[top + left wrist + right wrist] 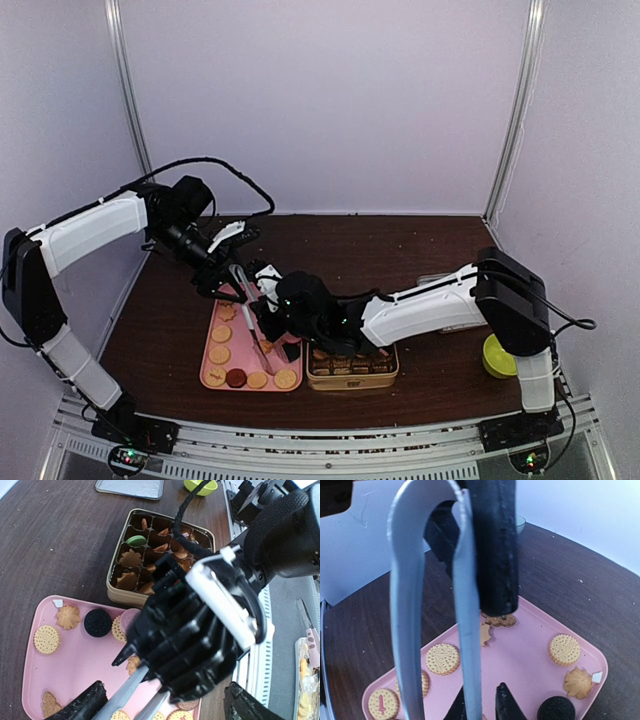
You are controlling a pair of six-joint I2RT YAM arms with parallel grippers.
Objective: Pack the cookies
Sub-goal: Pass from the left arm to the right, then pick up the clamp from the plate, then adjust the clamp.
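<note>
- left gripper (165,695): fingers spread wide, one on each side of the metal tongs (402,630), not gripping
- right gripper (484,700): tips pinched on the tongs, above the pink tray (75,665)
- cookies (47,639): some loose on the tray, others in compartments of the gold tin (116,587) just beside it

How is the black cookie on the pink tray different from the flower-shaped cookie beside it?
The black cookie is nearly black, while the flower-shaped cookie is golden tan. The black cookie has a plain round edge; the flower-shaped cookie has a wavy, petal-like edge. Both lie flat, side by side, near one corner of the pink tray, and they look about the same size.
</note>
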